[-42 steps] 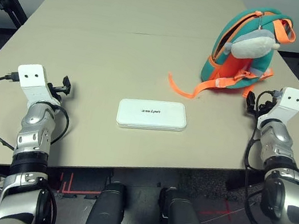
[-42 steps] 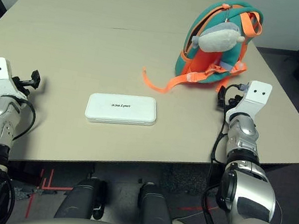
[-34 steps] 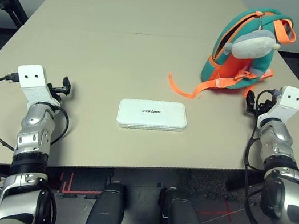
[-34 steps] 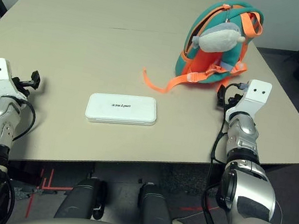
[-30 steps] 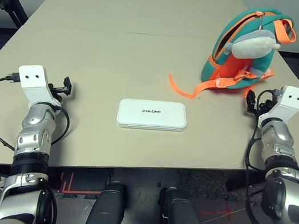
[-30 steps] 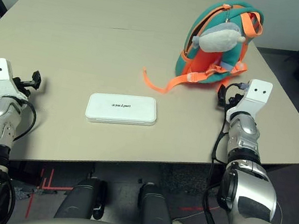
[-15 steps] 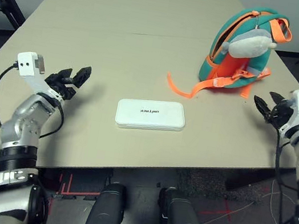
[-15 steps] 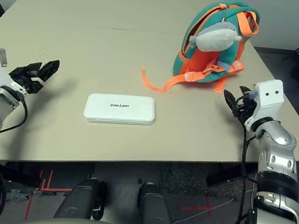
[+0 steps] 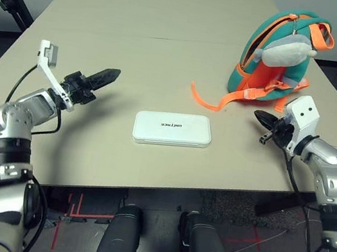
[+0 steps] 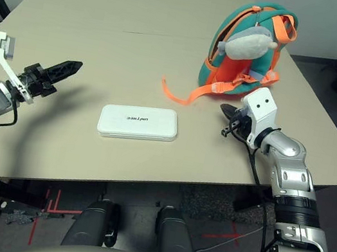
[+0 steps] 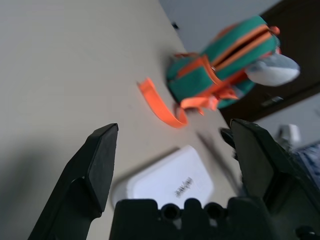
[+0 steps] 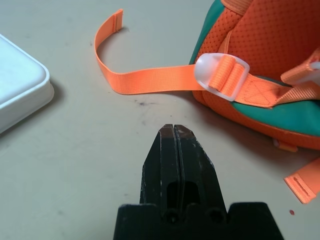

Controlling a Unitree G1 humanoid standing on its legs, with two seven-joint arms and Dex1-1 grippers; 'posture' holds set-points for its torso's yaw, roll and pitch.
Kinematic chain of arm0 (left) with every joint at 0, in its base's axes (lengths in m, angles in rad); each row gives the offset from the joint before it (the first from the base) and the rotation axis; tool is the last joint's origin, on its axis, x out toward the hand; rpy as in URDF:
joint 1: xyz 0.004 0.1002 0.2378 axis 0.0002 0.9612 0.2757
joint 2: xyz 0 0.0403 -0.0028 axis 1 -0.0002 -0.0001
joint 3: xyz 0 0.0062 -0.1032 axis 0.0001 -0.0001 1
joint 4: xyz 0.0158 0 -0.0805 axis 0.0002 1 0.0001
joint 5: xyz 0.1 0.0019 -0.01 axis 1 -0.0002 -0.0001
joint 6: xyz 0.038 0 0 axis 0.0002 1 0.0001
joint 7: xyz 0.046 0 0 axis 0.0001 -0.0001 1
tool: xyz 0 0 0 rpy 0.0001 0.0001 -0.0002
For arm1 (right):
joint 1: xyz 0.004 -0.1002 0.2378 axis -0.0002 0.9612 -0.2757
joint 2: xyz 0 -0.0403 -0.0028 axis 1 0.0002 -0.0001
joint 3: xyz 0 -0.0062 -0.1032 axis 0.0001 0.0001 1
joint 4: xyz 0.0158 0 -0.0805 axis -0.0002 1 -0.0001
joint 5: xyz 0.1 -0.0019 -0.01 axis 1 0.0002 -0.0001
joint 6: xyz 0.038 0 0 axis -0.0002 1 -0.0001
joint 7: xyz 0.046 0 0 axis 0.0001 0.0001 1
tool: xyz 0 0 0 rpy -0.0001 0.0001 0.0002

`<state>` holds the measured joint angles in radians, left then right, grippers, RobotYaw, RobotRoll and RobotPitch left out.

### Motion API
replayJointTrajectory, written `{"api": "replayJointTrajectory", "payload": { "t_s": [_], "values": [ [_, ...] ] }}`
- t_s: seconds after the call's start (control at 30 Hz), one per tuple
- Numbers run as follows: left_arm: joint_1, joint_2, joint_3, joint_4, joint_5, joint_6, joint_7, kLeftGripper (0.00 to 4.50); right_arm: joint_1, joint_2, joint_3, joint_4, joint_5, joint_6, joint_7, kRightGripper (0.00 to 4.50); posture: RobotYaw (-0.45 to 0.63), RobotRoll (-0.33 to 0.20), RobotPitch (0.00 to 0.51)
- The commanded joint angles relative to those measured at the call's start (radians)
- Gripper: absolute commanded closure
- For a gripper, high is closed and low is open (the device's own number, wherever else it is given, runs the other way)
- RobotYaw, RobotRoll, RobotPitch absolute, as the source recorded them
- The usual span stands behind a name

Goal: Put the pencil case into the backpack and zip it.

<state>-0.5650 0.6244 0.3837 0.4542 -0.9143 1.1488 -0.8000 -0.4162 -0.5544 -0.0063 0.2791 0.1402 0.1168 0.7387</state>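
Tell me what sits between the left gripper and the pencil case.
Nothing: only bare table separates the left gripper from the pencil case, clearest in the left eye view.

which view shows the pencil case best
The left eye view: the whole pencil case lies flat on the table, lettering visible. The right eye view shows much the same. The left wrist view shows it partly hidden behind the gripper; the right wrist view catches only a corner.

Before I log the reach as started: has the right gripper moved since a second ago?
Yes. The right gripper has swung inward, toward the pencil case, which lies unmoved.
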Motion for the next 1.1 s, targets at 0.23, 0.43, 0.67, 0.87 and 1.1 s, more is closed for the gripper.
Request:
{"api": "replayJointTrajectory", "payload": {
  "t_s": [0.23, 0.43, 0.67, 0.87, 1.1],
  "values": [
    [-0.046, 0.084, -0.214, 0.117, 0.068, 0.204, -0.208, 0.00, -0.036, 0.012, 0.035, 0.042, -0.041, -0.047, 0.001, 4.48, -0.10, 0.000, 0.094],
    [-0.063, 0.112, -0.326, 0.201, 0.155, 0.167, -0.322, 0.00, -0.037, 0.024, 0.037, 0.041, -0.036, -0.049, 0.009, 4.48, -0.10, 0.000, 0.095],
    [-0.089, 0.112, -0.370, 0.279, 0.224, 0.141, -0.405, 0.00, -0.033, 0.023, 0.043, 0.041, -0.046, -0.053, 0.019, 4.48, -0.11, 0.000, 0.102],
    [-0.111, 0.073, -0.397, 0.354, 0.291, 0.091, -0.427, 0.00, -0.033, 0.023, 0.043, 0.042, -0.047, -0.051, 0.023, 4.48, -0.11, 0.000, 0.104],
    [-0.142, 0.031, -0.381, 0.408, 0.327, 0.090, -0.432, 0.00, -0.031, 0.017, 0.067, 0.054, -0.081, -0.070, 0.024, 4.48, -0.12, 0.000, 0.104]
  ]
}}
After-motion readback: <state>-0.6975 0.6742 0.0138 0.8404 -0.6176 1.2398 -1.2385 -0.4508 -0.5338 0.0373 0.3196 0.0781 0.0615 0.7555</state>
